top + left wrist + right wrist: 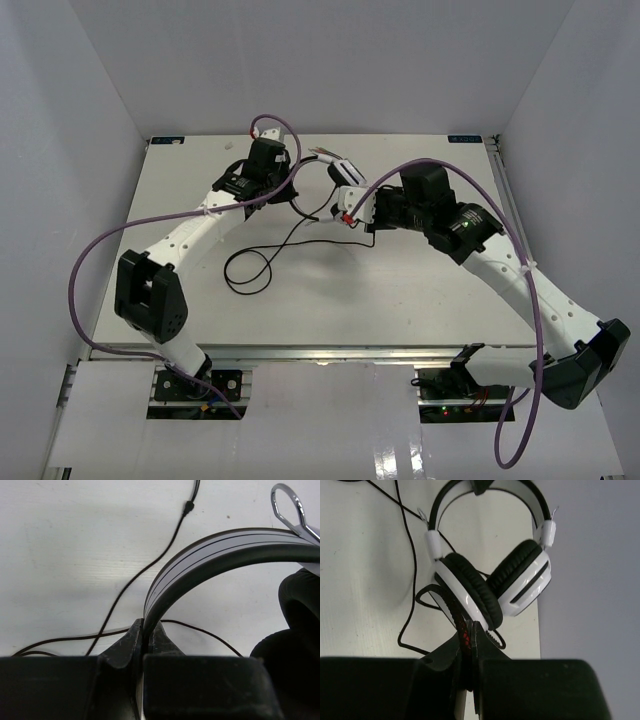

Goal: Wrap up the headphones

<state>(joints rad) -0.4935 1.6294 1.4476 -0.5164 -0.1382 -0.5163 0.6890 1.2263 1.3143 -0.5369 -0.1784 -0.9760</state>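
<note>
The headphones (345, 195) hang between my two grippers above the back middle of the table. My left gripper (291, 186) is shut on the black-and-white headband (225, 545); its jaws pinch the band's middle at the bottom of the left wrist view (144, 632). My right gripper (351, 215) is shut on a black-and-red ribbed strand (465, 630) just under the white ear cups (490, 580). The thin black cord (262, 255) trails down to a loop on the table. Frayed wire ends (325, 153) lie near the back.
Thick purple arm cables arc on the left (100, 250) and right (520, 270). White walls enclose the table (420, 290) on three sides. A metal rail (505, 200) runs along the right edge.
</note>
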